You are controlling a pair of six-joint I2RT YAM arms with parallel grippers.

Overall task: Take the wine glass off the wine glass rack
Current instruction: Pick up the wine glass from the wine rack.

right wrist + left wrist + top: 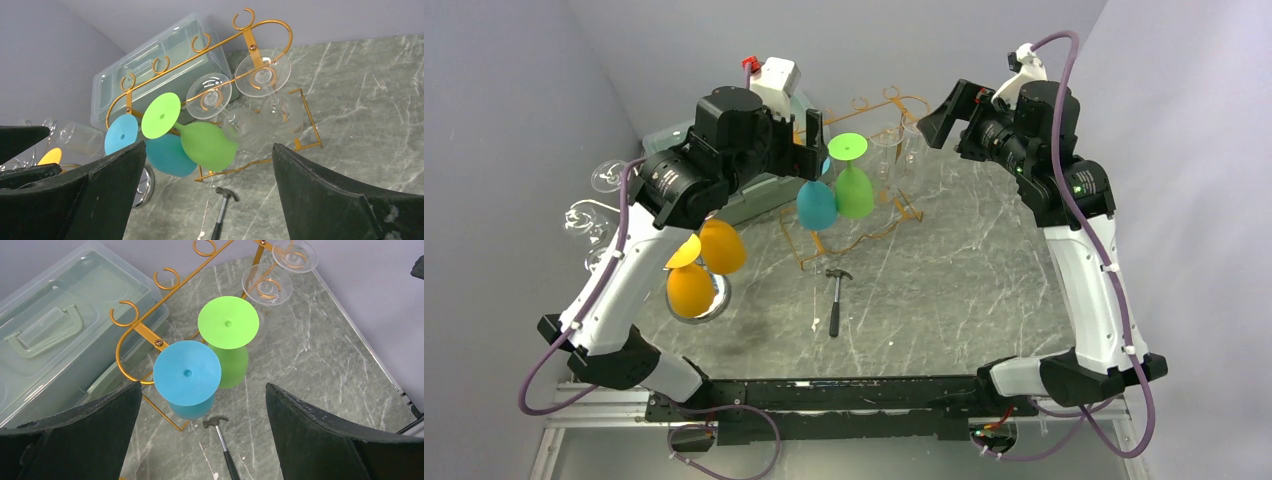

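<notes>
Four wine glasses hang bowl-down on the gold rack (145,332), the blue glass (187,372) and green glass (228,322) just below the left arm's (624,260) wide-spread jaws, two clear glasses (267,285) beyond, the right arm's (1084,260) jaws likewise wide and apart from the rack, and a shut translucent box (45,330), contents unclear, beside it on the tabletop (310,355).
</notes>
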